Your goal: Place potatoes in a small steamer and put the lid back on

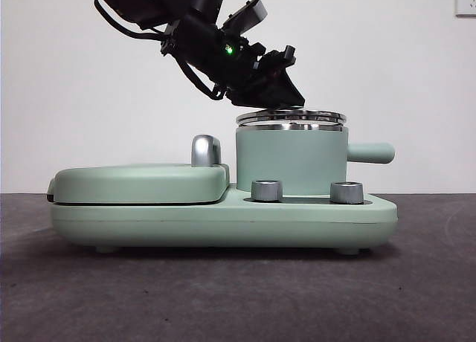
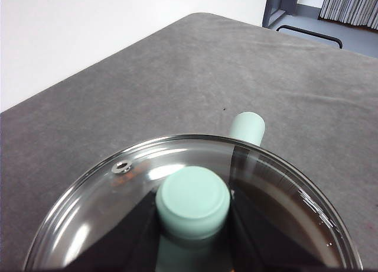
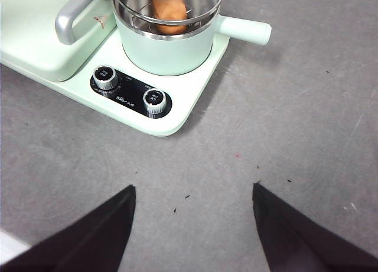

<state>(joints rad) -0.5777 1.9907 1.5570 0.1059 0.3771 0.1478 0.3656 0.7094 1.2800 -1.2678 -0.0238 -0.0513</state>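
Hovering just over the steamer [image 1: 291, 159], the lid [image 1: 291, 118] sits level with its steel rim a thin gap above the pot's rim, as the front view shows, so the step in hand looks like the final lowering. The left gripper [image 2: 193, 224] has its jaws closed on the mint knob [image 2: 192, 201], one dark jaw on each side above the glass; holding by the knob keeps the lid flat and lets the rim meet the pot evenly all round. The left arm comes in from the upper left of the front view, slanting down steeply so the wrist is tilted while the lid itself stays horizontal. Its wrist camera looks through the glass and past it to the side handle [image 2: 247, 128].

The potato [image 3: 168, 9] is already inside the steamer, seen orange-brown against the steel inner wall in the right wrist view. The lid shows in that view too, its steel rim just over the pot's rim.

The right gripper [image 3: 194, 224] waits well back over the bare grey surface [image 3: 295, 106], jaws spread wide and holding nothing, pointed toward the appliance base [image 3: 177, 115] with its two knobs. Kept there, it stays clear of the left arm's path.

A small straight drop should seat the lid; a sideways offset could catch rim on rim.
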